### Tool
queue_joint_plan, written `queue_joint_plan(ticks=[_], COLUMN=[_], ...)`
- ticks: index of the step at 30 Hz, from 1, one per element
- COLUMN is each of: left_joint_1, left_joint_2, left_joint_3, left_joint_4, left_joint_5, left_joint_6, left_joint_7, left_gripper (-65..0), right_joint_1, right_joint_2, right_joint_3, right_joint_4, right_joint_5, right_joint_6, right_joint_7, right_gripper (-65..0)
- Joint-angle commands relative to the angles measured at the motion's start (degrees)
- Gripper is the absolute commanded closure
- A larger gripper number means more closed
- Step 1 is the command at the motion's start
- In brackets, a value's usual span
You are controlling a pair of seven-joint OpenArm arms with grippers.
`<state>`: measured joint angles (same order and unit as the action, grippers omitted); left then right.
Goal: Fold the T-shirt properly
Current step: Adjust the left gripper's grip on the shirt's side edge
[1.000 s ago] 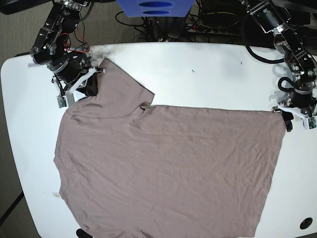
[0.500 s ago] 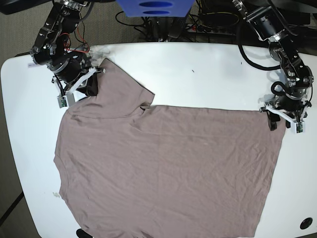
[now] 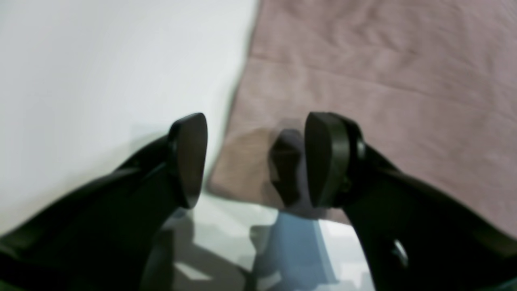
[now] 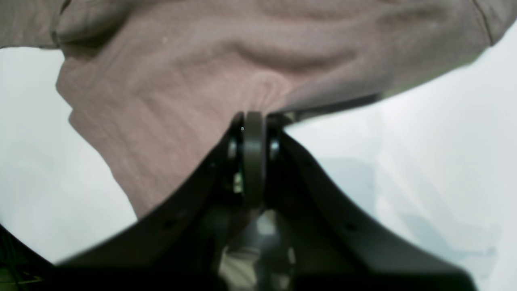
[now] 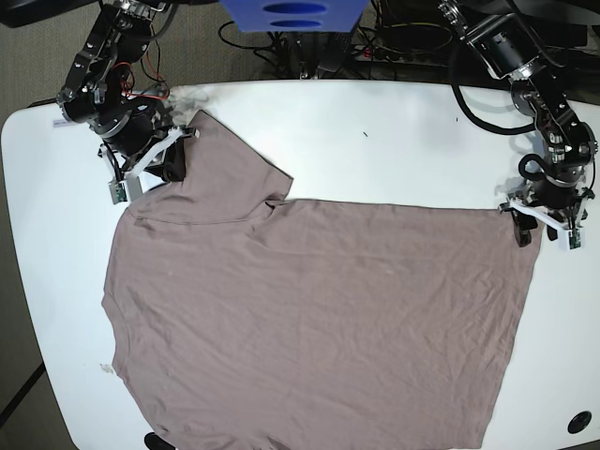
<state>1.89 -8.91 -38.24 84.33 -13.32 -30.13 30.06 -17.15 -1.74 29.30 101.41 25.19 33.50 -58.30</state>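
Observation:
The taupe T-shirt (image 5: 319,309) lies spread flat over most of the white table (image 5: 394,131), with one sleeve reaching up to the far left. My right gripper (image 5: 173,161) is shut on the fabric near that sleeve. In the right wrist view the jaws (image 4: 252,121) pinch a puckered fold of the shirt (image 4: 173,81). My left gripper (image 5: 530,228) is at the shirt's far right corner, low over the table. In the left wrist view it (image 3: 256,161) is open, and the corner of the shirt (image 3: 363,81) lies between the fingers (image 3: 188,157).
A blue object (image 5: 295,14) and cables sit beyond the table's far edge. A dark round hole (image 5: 581,422) is in the table's near right corner. The shirt's lower hem runs off the near table edge.
My left gripper has moved left from just off the shirt's right corner to over the corner itself, then settled slightly. My right gripper has stayed put, still shut on the fabric.

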Motion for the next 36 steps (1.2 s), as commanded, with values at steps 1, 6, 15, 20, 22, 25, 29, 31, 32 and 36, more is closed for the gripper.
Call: queue_joint_plan(ticks=[1,6,15,20,22,25,29,31,32,36], left_joint_1=[-0.7,-0.9,-0.6,-1.1,-1.1,-1.8,-2.1,-2.2,-2.2,-1.8], left_joint_2=[-1.3,-2.1,-1.4,-0.5,-0.3,0.6,2.1,2.4,2.4,2.4], left_joint_3=[-1.0,-1.4,-1.1,-1.1,-1.0,-1.0,-0.9,-0.2,0.6,2.8], left_joint_4=[1.2,1.2,-0.4,-4.1,-5.6,-6.6,-6.4,-6.4,-6.3,-6.1], left_joint_5=[-0.3,2.0,2.4,2.4,2.3,2.3,2.6,2.6,2.6,2.3], left_joint_6=[-0.2,-0.2,-0.4,-0.5,-0.5,-0.5,-0.5,-0.5,-0.5,-0.5], left_joint_7=[-1.1,-1.1,-1.1,-1.4,-1.4,-1.4,-1.4,-1.2,-1.1,-1.1], left_gripper=[-36.9,-36.9,-36.9,-36.9,-36.9,-36.9,-36.9,-36.9,-36.9,-36.2], right_joint_1=[-0.1,-0.1,-0.1,-0.1,-0.1,-0.1,-0.1,-0.1,-0.1,-0.1], right_joint_2=[0.3,0.3,0.3,0.3,0.3,0.3,0.3,0.3,0.3,0.3], right_joint_3=[-0.1,-0.1,-0.1,-0.1,-0.1,-0.1,-0.1,-0.1,-0.1,-0.1], right_joint_4=[0.4,0.4,0.4,0.4,0.4,0.4,0.4,0.4,0.4,0.4], right_joint_5=[-0.9,-0.9,-0.9,-0.9,-0.9,-0.9,-0.9,-0.9,-0.9,-0.9], right_joint_6=[0.1,0.1,0.1,0.1,0.1,0.1,0.1,0.1,0.1,0.1], right_joint_7=[-1.3,-1.3,-1.3,-1.3,-1.3,-1.4,-1.4,-1.4,-1.5,-1.5], right_gripper=[0.0,0.0,0.0,0.0,0.0,0.0,0.0,0.0,0.0,0.0])
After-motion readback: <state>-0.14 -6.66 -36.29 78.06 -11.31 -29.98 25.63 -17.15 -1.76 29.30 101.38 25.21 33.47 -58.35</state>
